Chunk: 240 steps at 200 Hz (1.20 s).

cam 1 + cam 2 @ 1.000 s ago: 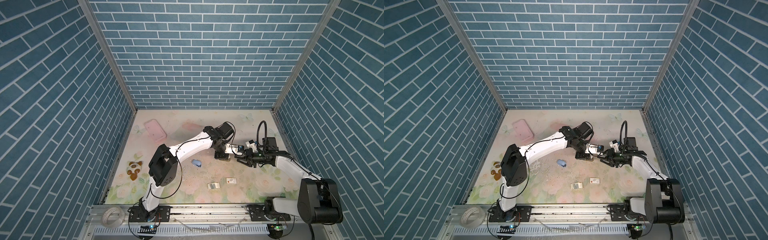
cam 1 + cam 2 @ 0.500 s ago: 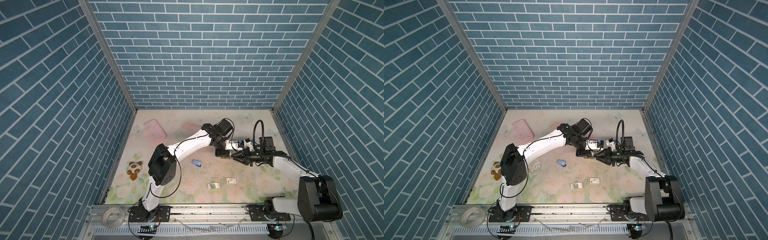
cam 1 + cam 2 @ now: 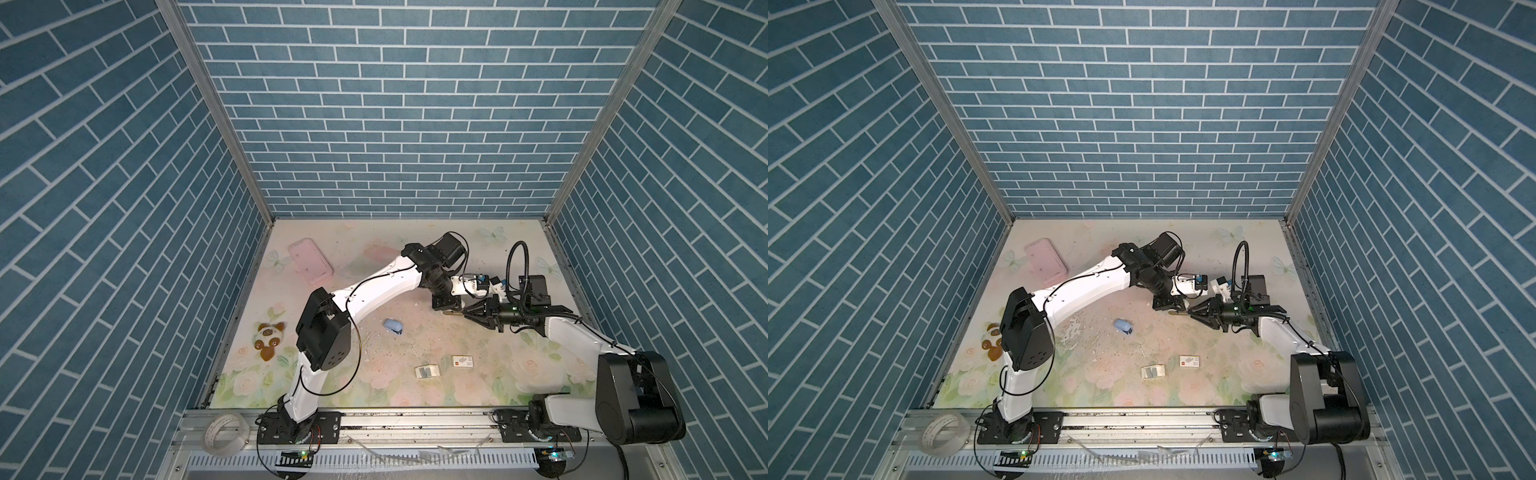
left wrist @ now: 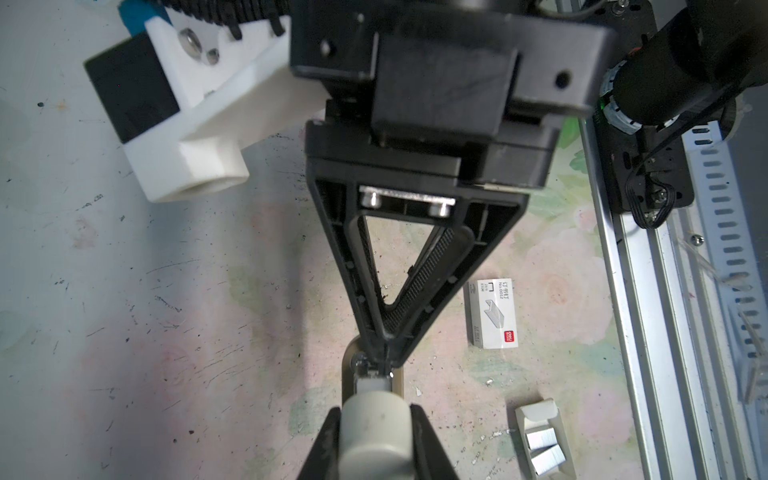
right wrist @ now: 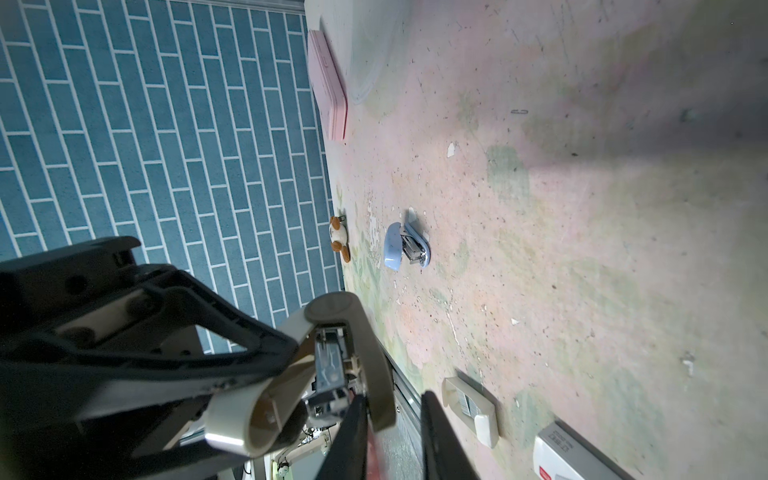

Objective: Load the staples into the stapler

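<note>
Both top views: left fingers (image 3: 448, 306) clamp the beige stapler (image 3: 454, 312); right fingers (image 3: 466, 311) meet its tip from 3 o'clock. Staples (image 3: 427, 371) lie at 7 o'clock, well apart on the bench (image 3: 478, 395).
Left wrist: right fingers (image 4: 384, 349) narrow, grip unclear.
Right wrist: staples (image 5: 469, 403) lie clear of both.

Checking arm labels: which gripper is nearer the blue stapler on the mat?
Left. In a top view the left gripper is right of the blue stapler; the right gripper is farther right, beyond it.

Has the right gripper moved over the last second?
Yes. The right gripper has shifted leftward in a top view, toward the blue stapler, which stayed put.
</note>
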Each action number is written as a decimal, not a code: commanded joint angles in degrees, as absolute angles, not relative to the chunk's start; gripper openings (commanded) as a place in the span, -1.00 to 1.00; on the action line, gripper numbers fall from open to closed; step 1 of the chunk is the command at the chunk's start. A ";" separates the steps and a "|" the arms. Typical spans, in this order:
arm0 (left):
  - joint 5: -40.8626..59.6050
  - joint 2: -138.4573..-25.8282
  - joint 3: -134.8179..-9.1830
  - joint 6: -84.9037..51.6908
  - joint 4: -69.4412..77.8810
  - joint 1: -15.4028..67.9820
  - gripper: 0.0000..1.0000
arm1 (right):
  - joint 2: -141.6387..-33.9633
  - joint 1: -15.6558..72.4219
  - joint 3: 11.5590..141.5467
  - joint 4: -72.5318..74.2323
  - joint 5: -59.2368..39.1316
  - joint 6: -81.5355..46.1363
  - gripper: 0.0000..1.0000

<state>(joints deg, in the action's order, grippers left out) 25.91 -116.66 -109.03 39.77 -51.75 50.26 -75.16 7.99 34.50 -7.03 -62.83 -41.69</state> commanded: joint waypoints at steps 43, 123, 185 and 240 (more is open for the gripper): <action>29.90 -115.13 -112.82 36.62 -52.82 48.63 -0.85 | -74.51 8.26 32.03 -1.85 -64.10 -44.91 -0.65; 33.35 -115.57 -114.82 32.99 -52.39 48.43 -0.85 | -74.31 8.57 31.54 4.87 -62.90 -49.51 -0.59; 34.23 -116.37 -116.49 30.80 -51.07 48.43 -0.85 | -75.05 10.10 31.25 6.82 -61.97 -50.18 -0.58; 35.86 -117.33 -118.11 27.42 -49.34 48.43 -0.85 | -75.85 11.69 30.23 12.69 -60.62 -53.20 -0.58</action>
